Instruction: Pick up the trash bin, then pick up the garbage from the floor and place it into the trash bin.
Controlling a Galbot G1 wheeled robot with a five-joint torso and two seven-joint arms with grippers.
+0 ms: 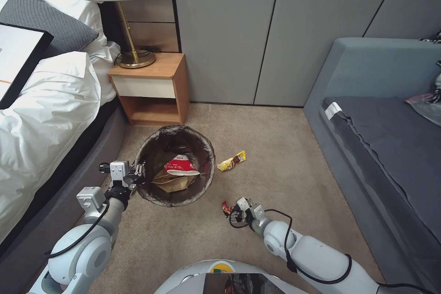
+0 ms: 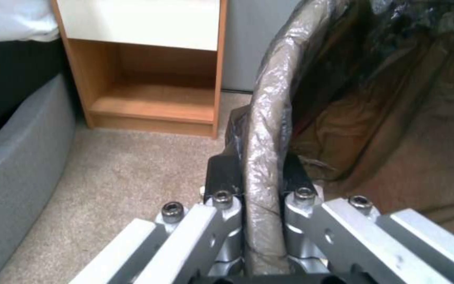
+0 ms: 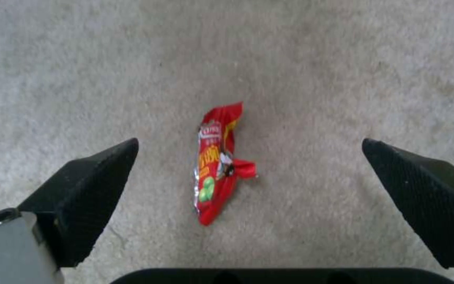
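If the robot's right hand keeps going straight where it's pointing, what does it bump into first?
Most likely the red snack packet, lying on the carpet between the open fingers of the right hand. How far off it is is hard to judge.

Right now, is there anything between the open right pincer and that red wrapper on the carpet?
Nothing. In the right wrist view the red wrapper lies on bare carpet between the right pincer's spread fingers, untouched.
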